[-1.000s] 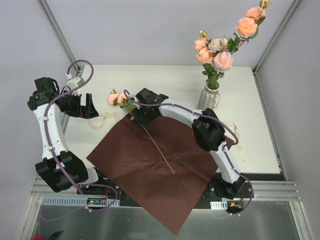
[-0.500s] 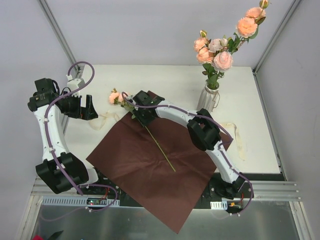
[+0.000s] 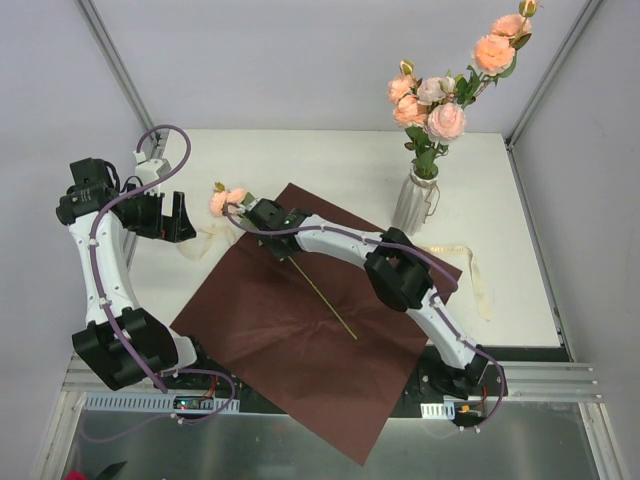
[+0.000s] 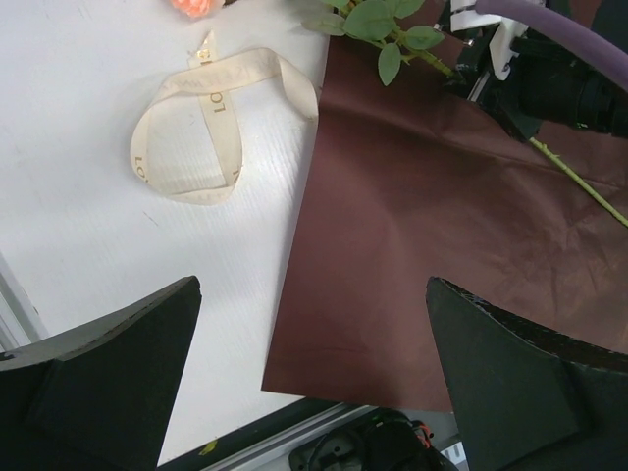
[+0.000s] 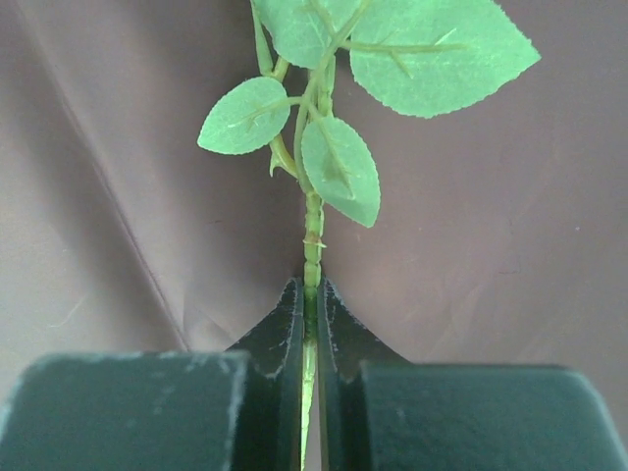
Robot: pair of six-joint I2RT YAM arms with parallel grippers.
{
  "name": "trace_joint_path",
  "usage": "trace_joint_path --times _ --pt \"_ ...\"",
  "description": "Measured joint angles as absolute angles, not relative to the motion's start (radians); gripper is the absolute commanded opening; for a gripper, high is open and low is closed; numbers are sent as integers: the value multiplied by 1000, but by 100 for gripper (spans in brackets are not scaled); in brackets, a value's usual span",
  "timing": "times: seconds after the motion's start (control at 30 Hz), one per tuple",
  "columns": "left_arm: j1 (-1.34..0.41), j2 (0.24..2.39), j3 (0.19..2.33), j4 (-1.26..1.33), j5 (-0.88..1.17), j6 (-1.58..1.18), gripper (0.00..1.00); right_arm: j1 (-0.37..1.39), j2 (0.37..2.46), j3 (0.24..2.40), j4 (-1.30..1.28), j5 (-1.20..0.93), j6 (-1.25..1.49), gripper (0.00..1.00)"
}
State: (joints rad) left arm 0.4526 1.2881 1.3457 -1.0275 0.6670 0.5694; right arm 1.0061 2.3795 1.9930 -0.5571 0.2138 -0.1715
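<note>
— What moved?
— The right pincer [image 5: 311, 294], clamped tight on the rose stem [image 5: 312, 231], has only just closed on it over the brown wrapping paper [image 3: 300, 350].
— The left pincer [image 3: 176, 215]?
— Wide open, empty, over the ribbon [image 4: 186, 147].

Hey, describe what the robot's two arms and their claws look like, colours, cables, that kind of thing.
Both the left arm and the right arm have white rounded link shells with chunky black joints. A purple cable runs along each. The left claw has broad matte black fingers; those of the right claw are dark and taper to thin tips.
</note>
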Motion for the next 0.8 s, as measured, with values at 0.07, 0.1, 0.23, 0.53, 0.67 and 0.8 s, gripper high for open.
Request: trace_joint_path --times 0.07,0.1,0.23,0.53,0.67,0.8 --pt "453 1288 1346 -1027 664 569 99 1009 2365 1975 -551 234 -172 1" --pt "453 1288 1346 -1027 662 569 99 1008 2355 1966 -551 245 -173 1" --pt "453 1288 1346 -1027 653 567 99 993 2279 1962 -552 268 -188 1" --pt "453 1282 1346 -1027 650 561 99 845 1887 1994 -438 226 -242 1" --pt "453 1281 1346 -1026 650 556 99 763 1589 1822 -171 207 -325 1" --pt "453 1282 1346 -1023 651 542 99 728 1400 1777 80 204 -443 1"
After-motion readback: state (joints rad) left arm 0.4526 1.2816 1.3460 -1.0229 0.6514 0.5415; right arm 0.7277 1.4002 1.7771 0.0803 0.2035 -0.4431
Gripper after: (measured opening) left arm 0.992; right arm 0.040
